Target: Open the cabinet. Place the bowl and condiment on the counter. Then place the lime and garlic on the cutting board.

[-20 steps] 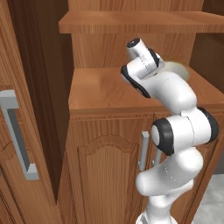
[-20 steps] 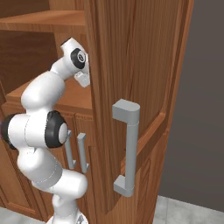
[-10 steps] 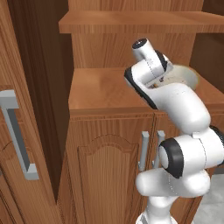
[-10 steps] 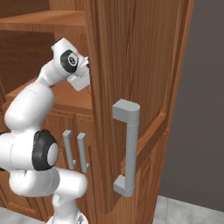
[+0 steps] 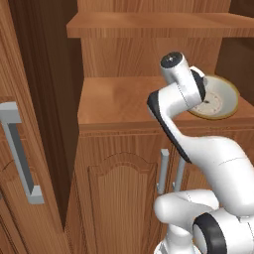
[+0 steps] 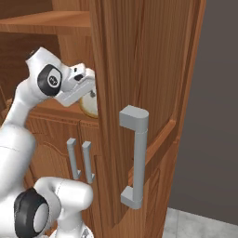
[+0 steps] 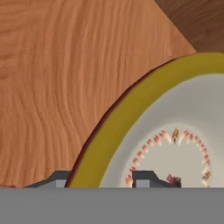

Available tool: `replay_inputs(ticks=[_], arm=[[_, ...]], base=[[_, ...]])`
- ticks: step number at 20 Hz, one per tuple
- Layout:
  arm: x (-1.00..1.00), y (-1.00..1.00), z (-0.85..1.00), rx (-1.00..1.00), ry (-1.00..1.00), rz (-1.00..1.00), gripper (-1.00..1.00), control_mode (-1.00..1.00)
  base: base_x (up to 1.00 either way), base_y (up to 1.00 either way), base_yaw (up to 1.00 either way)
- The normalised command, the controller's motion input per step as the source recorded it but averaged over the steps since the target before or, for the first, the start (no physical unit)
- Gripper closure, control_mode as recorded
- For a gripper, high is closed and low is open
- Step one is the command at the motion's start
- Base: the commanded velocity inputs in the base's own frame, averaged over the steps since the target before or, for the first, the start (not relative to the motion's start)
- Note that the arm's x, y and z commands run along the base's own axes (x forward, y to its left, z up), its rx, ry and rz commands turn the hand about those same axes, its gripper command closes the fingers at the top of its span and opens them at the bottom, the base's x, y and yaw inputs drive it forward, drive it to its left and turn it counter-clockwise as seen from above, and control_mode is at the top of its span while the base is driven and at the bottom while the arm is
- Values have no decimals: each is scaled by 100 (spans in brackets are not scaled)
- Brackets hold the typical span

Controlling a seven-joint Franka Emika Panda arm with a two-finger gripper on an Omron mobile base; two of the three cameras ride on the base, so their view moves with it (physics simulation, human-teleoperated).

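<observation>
The cabinet (image 5: 124, 54) stands open, its doors swung out to both sides. The bowl (image 5: 218, 101), cream inside with an olive-yellow rim and a patterned centre, is held tilted in my gripper above the cabinet's brown ledge (image 5: 114, 101) at the right. In the right base view the bowl (image 6: 89, 106) peeks out beside the open door (image 6: 139, 56). My gripper (image 7: 101, 178) is down at the bowl's near edge, one fingertip (image 7: 57, 177) outside the rim and the other inside. The jaws stand apart around the rim. The condiment, lime, garlic, cutting board and counter are out of view.
The left door with its grey bar handle (image 5: 20, 154) stands close on the left. The right door's handle (image 6: 136, 158) juts out on the right. An upper shelf (image 5: 149, 25) hangs over the ledge. Below are arched lower doors with two grey handles (image 5: 162, 171).
My arm has reached further right and down onto the bowl's edge. The fingers have drawn closer together around the rim. The bowl has moved right and toward the front with my gripper.
</observation>
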Motion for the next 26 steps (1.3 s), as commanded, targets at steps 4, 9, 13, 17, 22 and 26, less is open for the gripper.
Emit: replay_inputs(ticks=[4, 9, 13, 17, 22, 26], arm=[[-100, 6, 87, -11, 6, 18, 100, -100], [-100, 23, 59, -17, 10, 30, 100, -100], [-100, 43, 30, -26, 15, 43, 100, -100], [-100, 39, 30, -27, 21, 44, 100, -100], [-100, 9, 16, -17, 20, 38, 100, -100], [-88, 7, 9, -5, 22, 26, 100, -100]], base=[[0, 0, 0], [0, 0, 0], [0, 0, 0], [0, 0, 0], [0, 0, 0], [0, 0, 0]])
